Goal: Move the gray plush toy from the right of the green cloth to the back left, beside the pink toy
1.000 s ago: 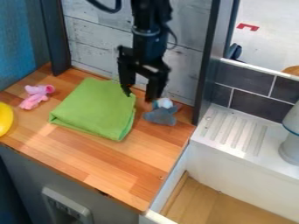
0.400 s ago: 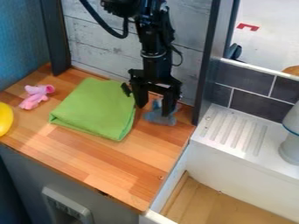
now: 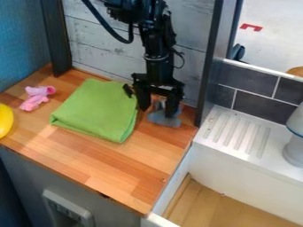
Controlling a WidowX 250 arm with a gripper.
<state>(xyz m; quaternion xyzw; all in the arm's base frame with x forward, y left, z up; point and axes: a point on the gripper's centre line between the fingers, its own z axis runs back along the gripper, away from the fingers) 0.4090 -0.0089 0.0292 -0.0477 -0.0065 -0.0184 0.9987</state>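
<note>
Gripper [image 3: 157, 112] above a small grey toy [image 3: 163, 119].
Its fingers hang apart; the toy lies by the finger farther from the folded green cloth [image 3: 98, 111].

Cloth [image 3: 95, 111] lying on the counter [image 3: 121, 166], left-hand toy [image 3: 36, 97] to its left, right-hand toy [image 3: 161, 119] to its right! Wall [image 3: 98, 48] behind, sink [image 3: 237, 166] over to the counter's right.

Wooden counter [image 3: 115, 164] | 1 green cloth [image 3: 98, 111] | 1 pink toy [image 3: 36, 94] | 1 grey toy [image 3: 165, 120] | 1 yellow item [image 3: 5, 120]
</note>
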